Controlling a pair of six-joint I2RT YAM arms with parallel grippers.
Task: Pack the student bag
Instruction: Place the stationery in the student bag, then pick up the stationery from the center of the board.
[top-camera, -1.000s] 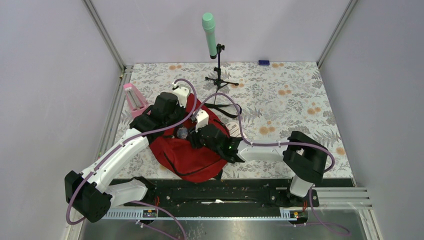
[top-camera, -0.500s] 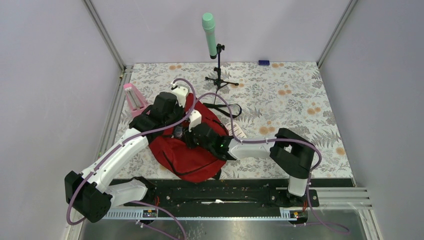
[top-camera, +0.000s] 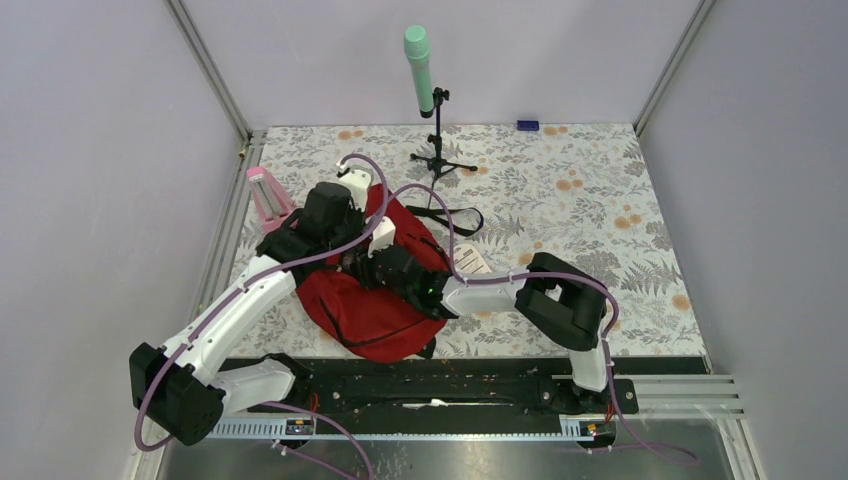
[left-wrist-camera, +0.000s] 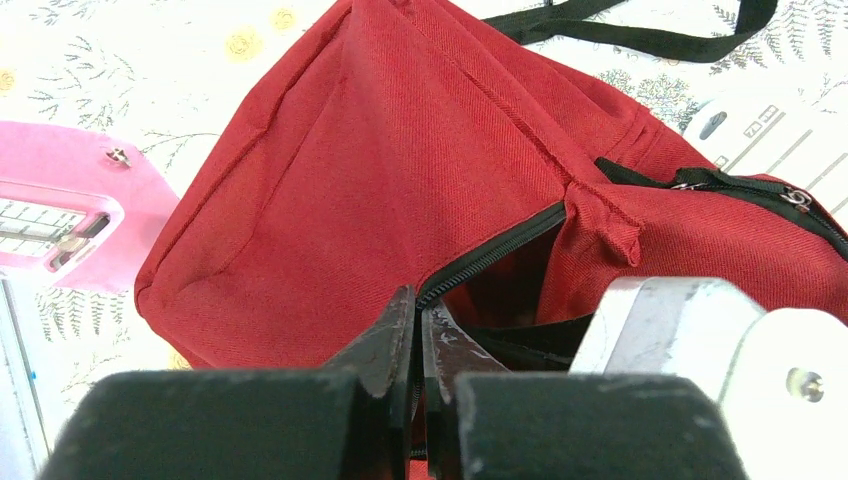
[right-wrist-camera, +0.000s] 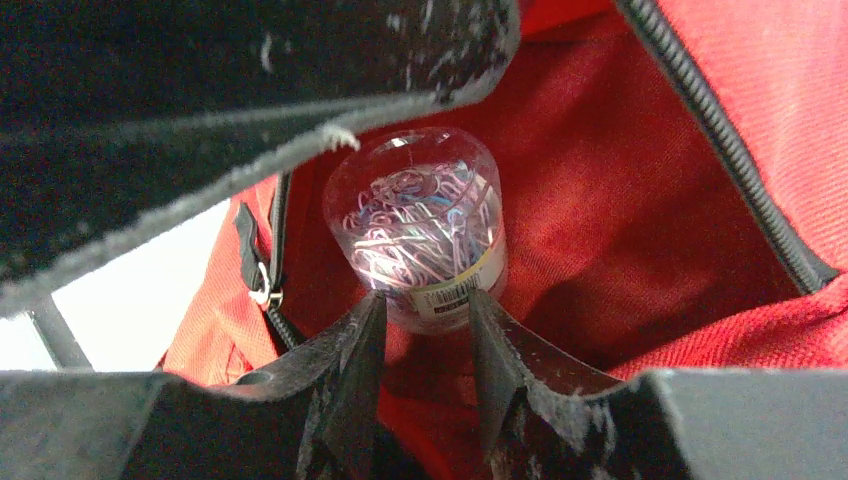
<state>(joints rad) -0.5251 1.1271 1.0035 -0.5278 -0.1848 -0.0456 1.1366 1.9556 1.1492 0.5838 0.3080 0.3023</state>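
- While the student bag (top-camera: 375, 318) is lying on the floral table (top-camera: 580, 200), close to the near edge and toward the left side, both arms are reaching over it.
- The left gripper (left-wrist-camera: 417, 305) is pinching the zipped rim of the bag's opening with its fingers pressed together, and the red fabric is rising like a tent toward it.
- The right gripper (right-wrist-camera: 425, 320) is reaching inside the bag with its fingers standing apart, astride the near end of a clear jar of paper clips (right-wrist-camera: 420, 225); whether they are pressing on the jar I cannot tell.
- The jar is resting against the red inner fabric.
- A pink object (top-camera: 268, 195) is sitting at the left edge just beside the bag.
- A green microphone on a stand (top-camera: 420, 65) is standing near the far edge.
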